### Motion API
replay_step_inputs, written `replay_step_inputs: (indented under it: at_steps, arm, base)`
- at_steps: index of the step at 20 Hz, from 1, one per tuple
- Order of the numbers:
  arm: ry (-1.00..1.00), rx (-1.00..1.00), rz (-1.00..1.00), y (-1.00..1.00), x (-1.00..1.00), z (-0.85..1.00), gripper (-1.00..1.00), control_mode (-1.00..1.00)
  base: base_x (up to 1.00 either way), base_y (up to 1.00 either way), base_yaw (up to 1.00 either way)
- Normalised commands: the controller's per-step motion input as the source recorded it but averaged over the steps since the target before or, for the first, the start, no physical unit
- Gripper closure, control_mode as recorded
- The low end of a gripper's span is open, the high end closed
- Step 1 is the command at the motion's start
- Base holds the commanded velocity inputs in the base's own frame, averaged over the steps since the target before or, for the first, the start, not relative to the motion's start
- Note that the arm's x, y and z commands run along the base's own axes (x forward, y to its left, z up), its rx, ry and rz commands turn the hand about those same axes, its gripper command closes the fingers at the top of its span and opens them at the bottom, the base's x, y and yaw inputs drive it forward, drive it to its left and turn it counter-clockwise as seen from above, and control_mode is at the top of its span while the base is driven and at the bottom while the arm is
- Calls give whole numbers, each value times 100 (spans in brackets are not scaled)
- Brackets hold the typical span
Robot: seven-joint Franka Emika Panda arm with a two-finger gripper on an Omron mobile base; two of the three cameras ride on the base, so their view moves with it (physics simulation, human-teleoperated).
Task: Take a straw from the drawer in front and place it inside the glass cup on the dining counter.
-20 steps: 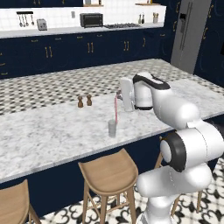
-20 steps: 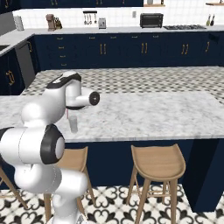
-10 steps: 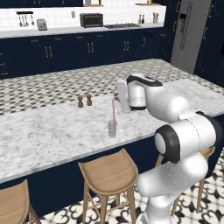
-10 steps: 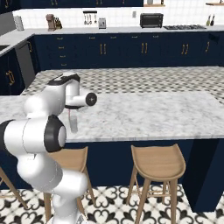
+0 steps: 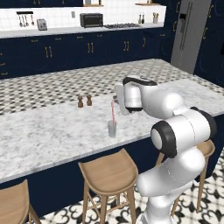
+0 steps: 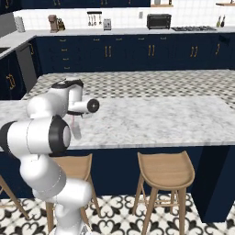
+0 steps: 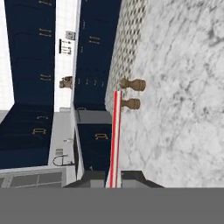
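On the marble dining counter [image 5: 52, 135] the small clear glass cup [image 5: 112, 129] stands near the front edge. The thin pinkish-red straw [image 5: 113, 112] hangs upright over it, and its lower end reaches into the cup's mouth. My gripper [image 5: 113, 100] is shut on the straw's upper end, just above the cup. From the right base, the cup [image 6: 76, 131] and part of the straw [image 6: 73, 120] show beside my arm. Seen from the hand, the straw [image 7: 115, 135] runs out from between the fingertips [image 7: 92, 178] of my gripper [image 7: 114, 179].
Two small brown shakers [image 5: 84, 101] stand on the counter behind and left of the cup, also in the hand view [image 7: 131, 94]. Wooden stools [image 5: 109, 170] line the counter's front. Far navy cabinets carry a toaster oven [image 5: 91, 19].
My hand and the straw have drifted slightly left, coming to rest over the cup. My elbow has swung round. The cup and shakers have not moved.
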Motion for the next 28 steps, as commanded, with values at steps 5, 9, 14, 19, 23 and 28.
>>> replay_step_inputs:
  at_steps: [5,9,14,19,23,28]
  arm:
    - [0,-3,-2,0,4,-22,100,-100]
    - [-2,-1,-2,0,16,-7,100,-100]
    - [-2,-1,-3,0,29,0,100,-100]
    - [0,0,-5,0,12,0,100,-100]
    - [0,0,-7,0,-1,0,100,-100]
    - [0,-2,-9,-2,0,0,100,-100]
  base:
    - [0,0,0]
    - [0,0,0]
    - [0,0,0]
    - [0,0,0]
    - [0,0,0]
    - [0,0,0]
